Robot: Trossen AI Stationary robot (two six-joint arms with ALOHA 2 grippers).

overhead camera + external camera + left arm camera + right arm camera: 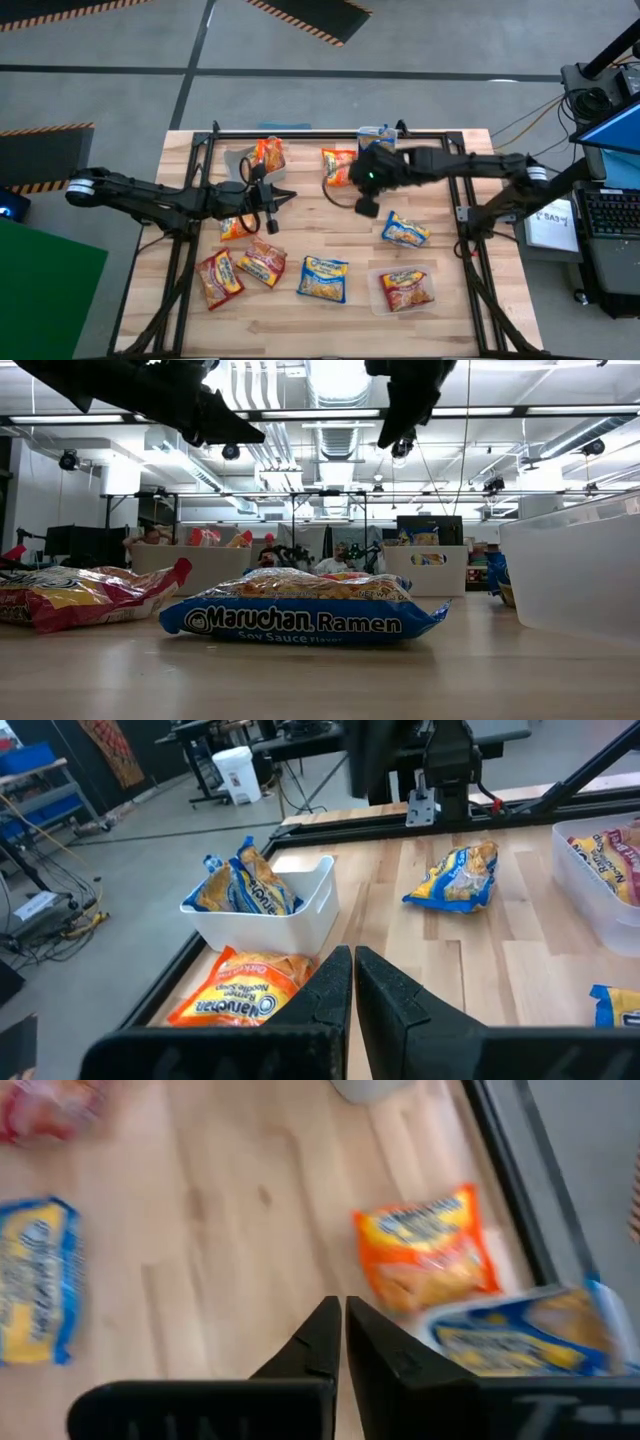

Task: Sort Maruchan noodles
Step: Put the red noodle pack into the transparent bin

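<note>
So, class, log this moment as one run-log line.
left gripper: shut, empty, raised over table | right gripper: shut, empty, near orange ramen packet | blue ramen packets in white bin

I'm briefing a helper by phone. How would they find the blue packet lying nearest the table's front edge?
Start at the wooden table and follow the front row of packets. The blue-and-yellow packet lies mid-row, between a dark red packet and a clear tub holding a red packet. It alone there is blue.

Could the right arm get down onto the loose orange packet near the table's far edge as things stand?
Probably yes: the right pincer, shut and empty, hangs close to the orange packet, which lies flat on bare wood with nothing covering it.
</note>
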